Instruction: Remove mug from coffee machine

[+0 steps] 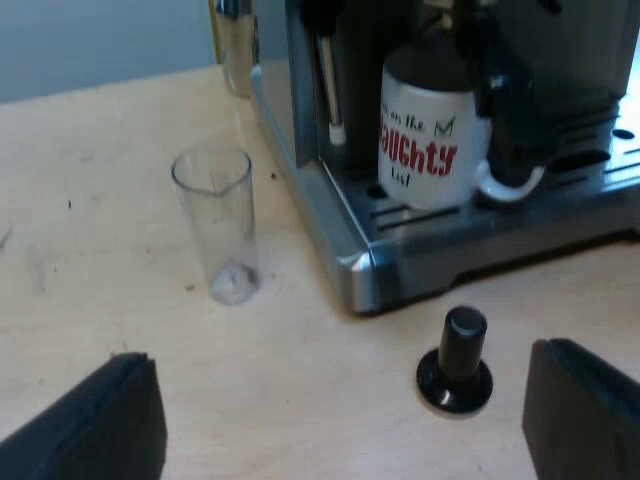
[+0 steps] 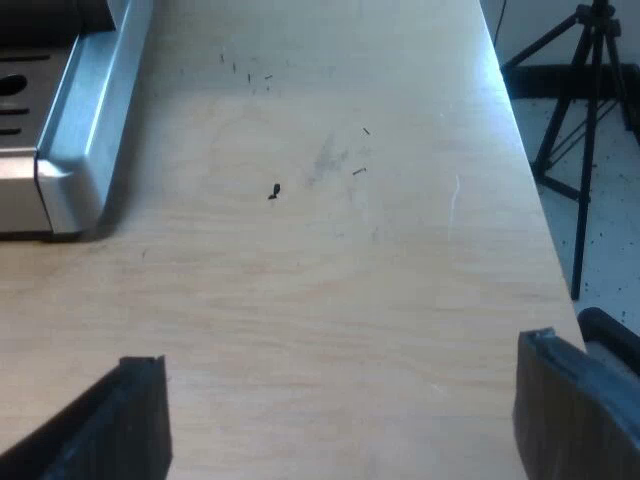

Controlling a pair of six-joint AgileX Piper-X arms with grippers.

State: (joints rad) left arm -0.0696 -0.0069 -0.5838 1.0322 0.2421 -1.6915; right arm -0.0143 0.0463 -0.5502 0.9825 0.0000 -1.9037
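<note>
Pale wooden tabletop [image 1: 90,180] ran under both arms. On the espresso machine [image 1: 350,250] the mug [image 1: 430,150] stood upright on the drip tray [image 1: 600,178], its long axis vertical. Its red lettering faced the left gripper [image 1: 345,420], and its white handle [image 1: 512,188] was turned to the side away from the steam wand [image 1: 330,90]. That gripper hung over the table with fingers spread wide, grasping nothing. The mug lay well beyond it, with the black-knobbed tamper [image 1: 456,363] standing between them. A measuring glass [image 1: 218,225] stood upright near the machine. The right gripper [image 2: 340,420] was likewise released, over bare table near the machine's corner. A tripod [image 2: 585,110] stood past the table's edge.
</note>
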